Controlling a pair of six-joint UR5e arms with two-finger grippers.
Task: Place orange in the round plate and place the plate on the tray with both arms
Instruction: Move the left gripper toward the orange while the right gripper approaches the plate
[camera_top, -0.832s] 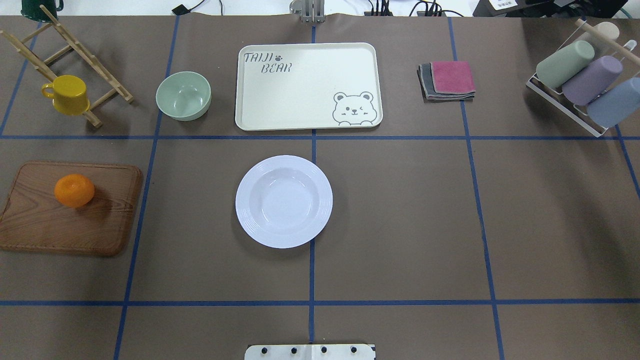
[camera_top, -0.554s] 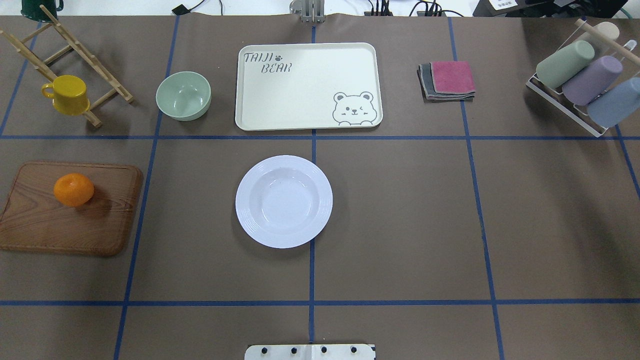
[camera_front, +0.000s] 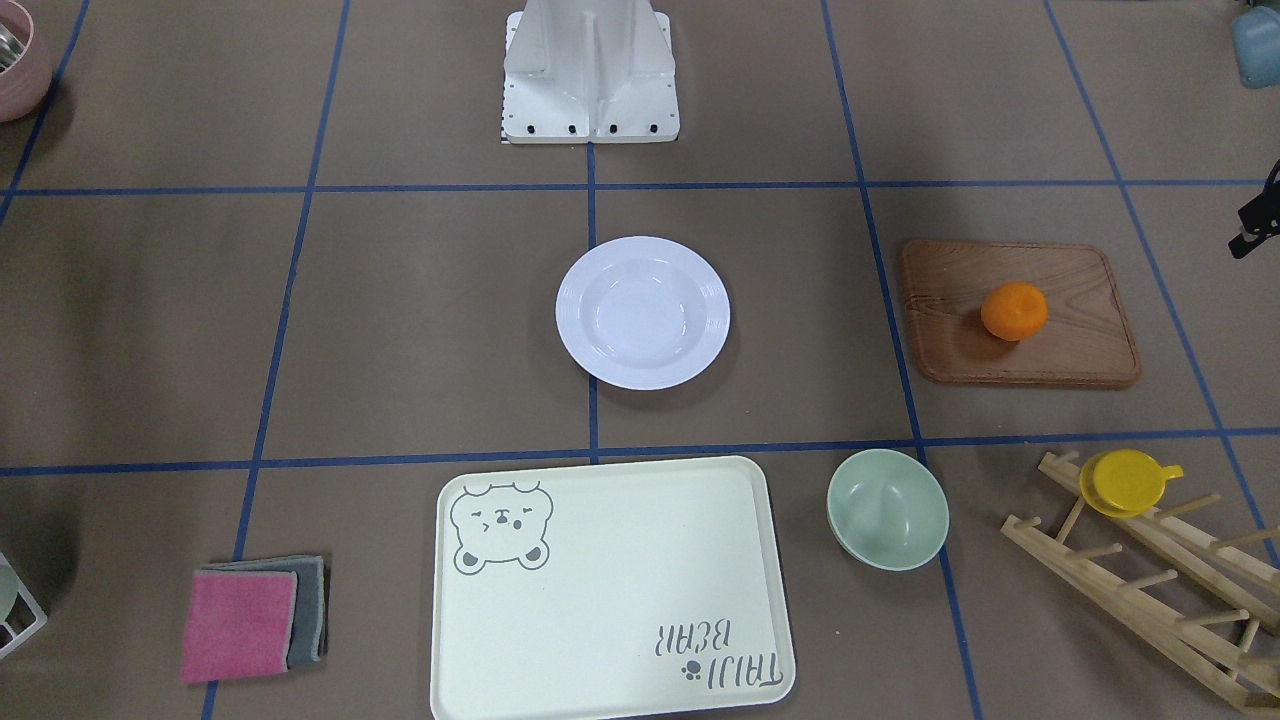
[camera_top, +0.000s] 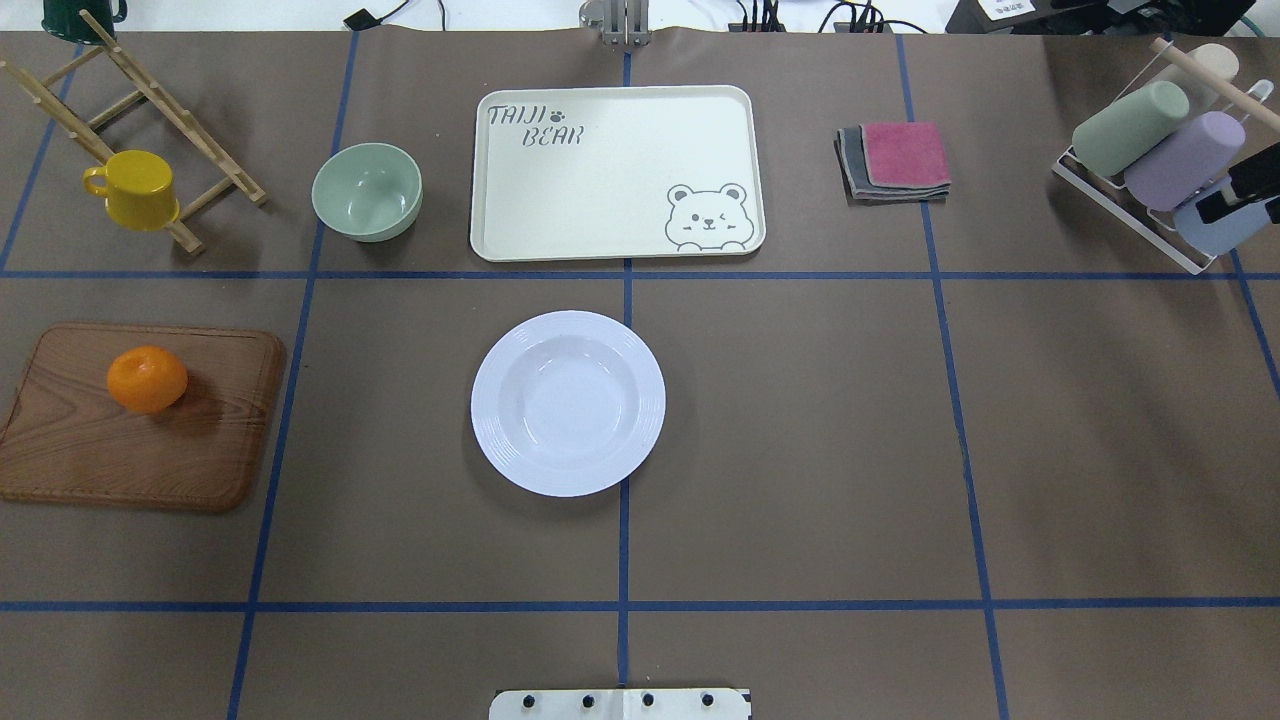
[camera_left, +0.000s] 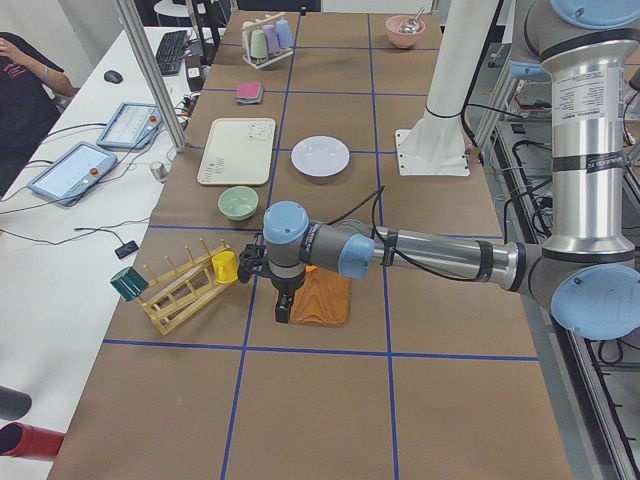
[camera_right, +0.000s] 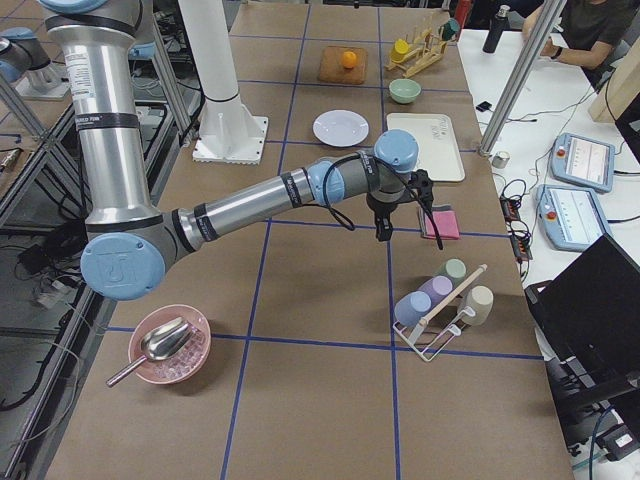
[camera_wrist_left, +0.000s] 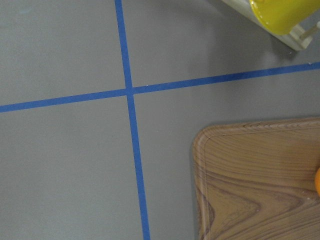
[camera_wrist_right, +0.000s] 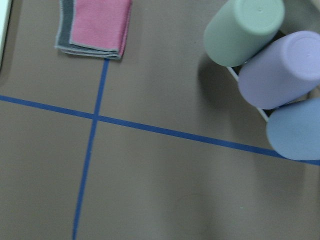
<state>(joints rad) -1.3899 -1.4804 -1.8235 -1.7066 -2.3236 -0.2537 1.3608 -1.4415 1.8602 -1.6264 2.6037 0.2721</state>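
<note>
Orange not yet picked up
The orange (camera_top: 147, 379) lies on the wooden board (camera_top: 200, 460), well apart from the empty round plate (camera_top: 567, 402) and the tray (camera_top: 620, 170). The left tool (camera_front: 1256, 215) and right tool (camera_top: 1245, 195) are open. The fruit could be sent rolling by an off-centre pinch.

L arm (camera_left: 430, 255) — claw (camera_left: 283, 308) by wooden board (camera_left: 330, 300) | round plate (camera_left: 320, 156) beside tray (camera_left: 237, 152) — not touching
</note>
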